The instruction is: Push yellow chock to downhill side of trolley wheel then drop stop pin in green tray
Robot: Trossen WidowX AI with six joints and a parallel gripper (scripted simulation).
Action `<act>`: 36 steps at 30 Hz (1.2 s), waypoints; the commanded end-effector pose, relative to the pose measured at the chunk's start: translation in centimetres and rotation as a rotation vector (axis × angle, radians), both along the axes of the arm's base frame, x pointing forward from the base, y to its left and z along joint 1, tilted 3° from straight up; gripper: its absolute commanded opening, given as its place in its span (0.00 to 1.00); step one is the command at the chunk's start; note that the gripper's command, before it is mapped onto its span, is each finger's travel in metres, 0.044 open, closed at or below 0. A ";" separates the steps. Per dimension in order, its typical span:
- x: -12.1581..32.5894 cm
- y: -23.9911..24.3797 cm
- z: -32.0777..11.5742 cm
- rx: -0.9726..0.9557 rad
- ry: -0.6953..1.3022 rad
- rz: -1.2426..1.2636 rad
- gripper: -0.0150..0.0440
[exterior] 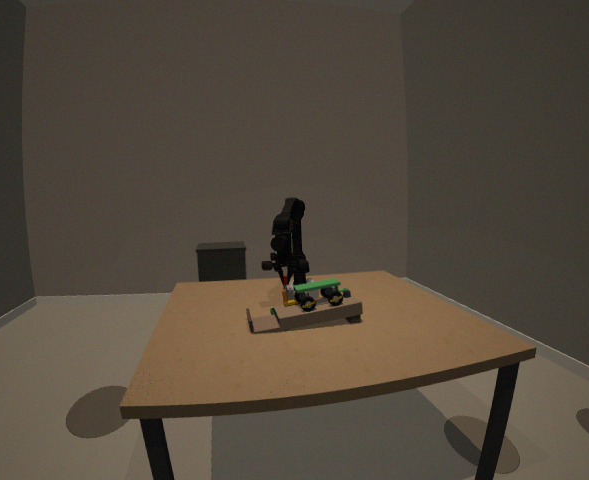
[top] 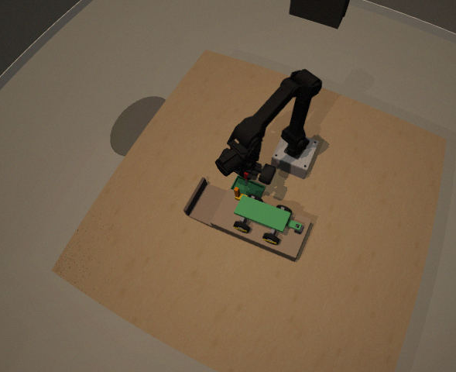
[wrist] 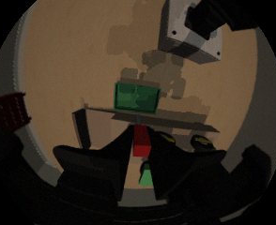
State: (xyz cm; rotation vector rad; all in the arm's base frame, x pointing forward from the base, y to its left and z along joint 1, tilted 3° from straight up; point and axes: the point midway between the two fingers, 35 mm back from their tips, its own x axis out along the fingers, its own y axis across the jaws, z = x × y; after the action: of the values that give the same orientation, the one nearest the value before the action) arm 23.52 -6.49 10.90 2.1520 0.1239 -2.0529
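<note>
My gripper (top: 247, 174) (wrist: 139, 128) is shut on the red-headed stop pin (top: 245, 174) (wrist: 142, 137) and holds it above the green tray (top: 259, 187) (wrist: 137, 97), which lies on the table behind the ramp. The green-decked trolley (top: 262, 212) (exterior: 316, 283) stands on the ramp (top: 288, 245) (exterior: 315, 316). The yellow chock with its orange handle (top: 237, 193) (exterior: 285, 296) sits against the trolley's downhill rear wheel. The trolley's uphill tongue (top: 296, 226) has no pin in it.
The arm's grey base block (top: 296, 156) (wrist: 191, 32) stands just behind the tray. A dark stop wall (top: 194, 197) closes the low end of the ramp. A dark box (exterior: 221, 260) stands on the floor beyond the table.
</note>
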 end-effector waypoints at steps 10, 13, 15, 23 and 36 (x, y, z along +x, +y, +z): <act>-1.4 -0.4 -2.0 0.010 0.009 -0.005 0.25; -1.4 -0.2 -2.8 0.073 0.023 -0.001 0.25; -1.4 -0.1 -3.5 0.126 0.031 0.001 0.25; -1.4 0.9 -6.1 0.166 0.036 0.001 0.25; -1.6 2.0 -8.5 0.167 0.037 0.001 0.34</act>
State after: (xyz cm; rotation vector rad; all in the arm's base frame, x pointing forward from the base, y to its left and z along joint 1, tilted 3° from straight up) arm 21.91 -4.60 2.60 2.1996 0.3111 -2.1505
